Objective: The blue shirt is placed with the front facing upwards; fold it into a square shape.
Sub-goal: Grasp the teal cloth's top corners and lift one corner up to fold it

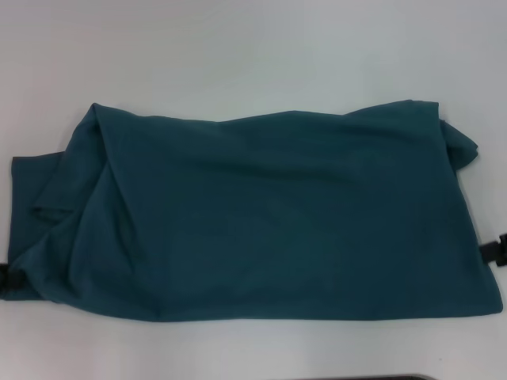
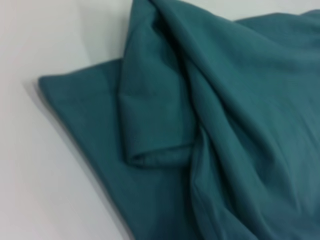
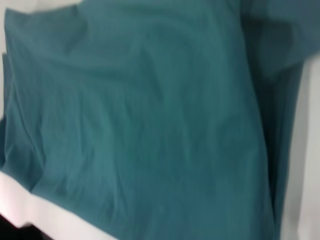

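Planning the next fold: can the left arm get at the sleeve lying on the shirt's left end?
Probably yes. The left gripper sits at the blue shirt edge, and the sleeve lies on top, uncovered.

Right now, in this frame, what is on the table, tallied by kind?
Blue shirt, folded over, no lettering showing: 1
Pincers, black tips at the shirt's side edges, left and right: 2
White table: 1
Total: 4
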Motion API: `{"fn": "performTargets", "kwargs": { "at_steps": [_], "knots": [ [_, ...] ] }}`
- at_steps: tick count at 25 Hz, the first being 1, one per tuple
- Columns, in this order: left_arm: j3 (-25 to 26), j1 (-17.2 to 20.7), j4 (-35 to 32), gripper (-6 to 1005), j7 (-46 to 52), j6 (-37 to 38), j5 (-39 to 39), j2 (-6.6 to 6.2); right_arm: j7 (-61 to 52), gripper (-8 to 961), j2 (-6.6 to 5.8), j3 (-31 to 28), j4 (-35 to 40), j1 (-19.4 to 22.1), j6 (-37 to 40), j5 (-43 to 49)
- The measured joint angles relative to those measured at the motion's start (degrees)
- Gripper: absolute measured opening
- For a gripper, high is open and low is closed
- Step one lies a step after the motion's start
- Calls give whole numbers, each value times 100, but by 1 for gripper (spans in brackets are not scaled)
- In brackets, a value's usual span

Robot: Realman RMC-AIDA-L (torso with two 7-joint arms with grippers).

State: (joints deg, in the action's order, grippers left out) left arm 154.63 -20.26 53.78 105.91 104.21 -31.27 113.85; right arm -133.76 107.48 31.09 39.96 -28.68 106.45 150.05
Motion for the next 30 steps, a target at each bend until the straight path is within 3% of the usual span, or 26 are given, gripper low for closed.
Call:
{"fn": "performTargets", "kwargs": {
  "at_steps": [3, 10, 15, 19, 24, 30],
  "knots": [
    [137, -16, 66, 308, 14, -97, -1, -25, 3, 479, 0, -176, 91, -43, 21, -20],
    [425, 9, 100, 439, 24, -194, 6, -167, 55, 637, 44, -304, 61, -214, -33, -403],
    [721, -141, -81, 669, -73, -128, -188, -215, 58, 735, 199, -274, 33, -405, -234, -751],
    [524, -465, -560, 673, -165, -148, -328, -223, 72, 765, 345, -183, -10, -573, -612, -793],
    [-28, -833, -711, 673, -184, -464, -299, -54, 77, 750, 462, -144, -171, -761, -738, -973],
    [-205, -1155, -762, 671, -318, -626, -385, 26, 79, 749, 662, -84, -199, -966, -775, -1066]
  ]
}}
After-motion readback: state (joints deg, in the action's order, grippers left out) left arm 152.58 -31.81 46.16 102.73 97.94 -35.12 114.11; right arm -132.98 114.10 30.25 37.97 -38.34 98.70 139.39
